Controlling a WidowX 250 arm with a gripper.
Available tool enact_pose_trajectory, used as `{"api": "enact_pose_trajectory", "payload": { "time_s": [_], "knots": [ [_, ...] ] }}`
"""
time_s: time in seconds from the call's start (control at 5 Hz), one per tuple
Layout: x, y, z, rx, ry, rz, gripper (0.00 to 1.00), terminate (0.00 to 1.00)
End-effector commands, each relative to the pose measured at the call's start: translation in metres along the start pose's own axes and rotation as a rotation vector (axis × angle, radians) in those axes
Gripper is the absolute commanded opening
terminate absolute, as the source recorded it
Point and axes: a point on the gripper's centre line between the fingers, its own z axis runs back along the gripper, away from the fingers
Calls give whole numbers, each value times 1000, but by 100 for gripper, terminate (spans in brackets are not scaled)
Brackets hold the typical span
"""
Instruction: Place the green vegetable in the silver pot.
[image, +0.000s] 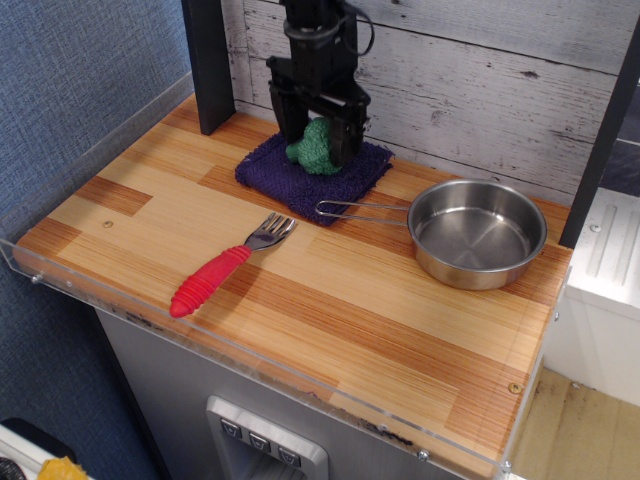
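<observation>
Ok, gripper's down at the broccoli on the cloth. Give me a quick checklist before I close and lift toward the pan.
1. Black gripper straddles the small bumpy green toy broccoli, one finger on each side: ok.
2. Jaws closed firmly on it: cannot tell; they look open around it.
3. Broccoli seated on the dark purple folded cloth, not tipped off: ok.
4. Fingertips clear of the cloth's pile: cannot tell from this view.
5. Shallow round stainless-steel pan empty and upright, wire loop handle pointing toward the cloth: ok.
6. Red-handled metal fork lies in front of the cloth, away from the straight line to the pan: ok.
</observation>
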Motion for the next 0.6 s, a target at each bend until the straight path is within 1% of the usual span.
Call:
{"api": "enact_pose_trajectory", "payload": {
  "time_s": [0.0, 0.2, 0.4],
  "knots": [
    [8, 4, 10, 5, -44, 22, 0, 0],
    [5, 9, 16, 13, -50, 40, 0, 0],
    [4, 12, 24, 8, -64, 46, 0, 0]
  ]
}}
